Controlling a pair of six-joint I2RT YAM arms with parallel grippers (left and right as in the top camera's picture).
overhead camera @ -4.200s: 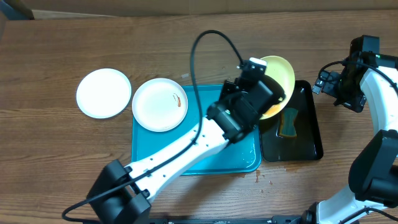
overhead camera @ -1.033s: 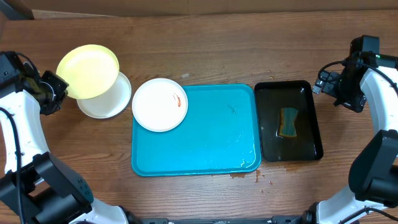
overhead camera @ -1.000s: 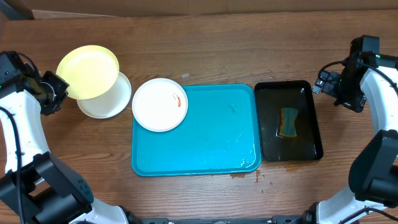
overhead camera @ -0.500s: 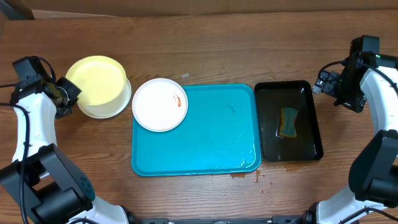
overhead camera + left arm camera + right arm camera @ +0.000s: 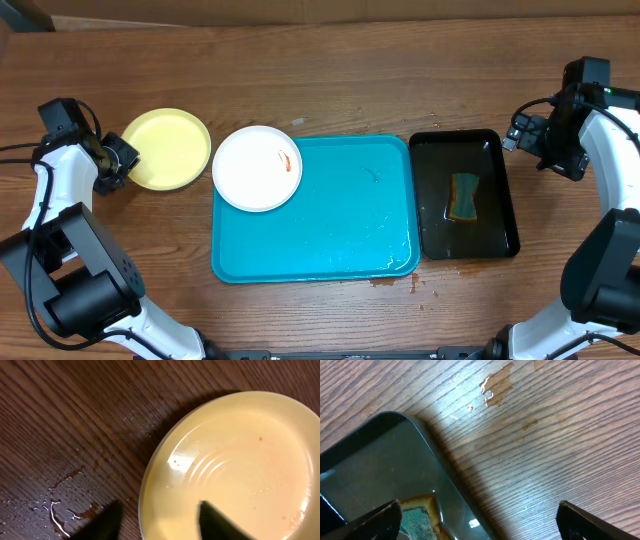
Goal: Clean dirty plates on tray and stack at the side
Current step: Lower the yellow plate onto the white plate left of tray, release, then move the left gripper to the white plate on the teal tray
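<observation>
Overhead, far left, the left gripper (image 5: 161,521) stands spread astride the rim of the pale yellow-green round plate (image 5: 167,150), not pinching it; anything beneath is hidden. Rightward, nearer this arm, the smeared white round plate (image 5: 258,167) overlaps the upper-left corner of the turquoise rectangular plastic tray (image 5: 340,240). Far right, the right gripper (image 5: 480,520) gapes empty

The yellow plate (image 5: 167,150) lay near the left edge of the table (image 5: 350,80), with the left gripper (image 5: 120,160) at its rim. A white plate (image 5: 257,168) sat over the top left corner of the blue tray (image 5: 340,225).
</observation>
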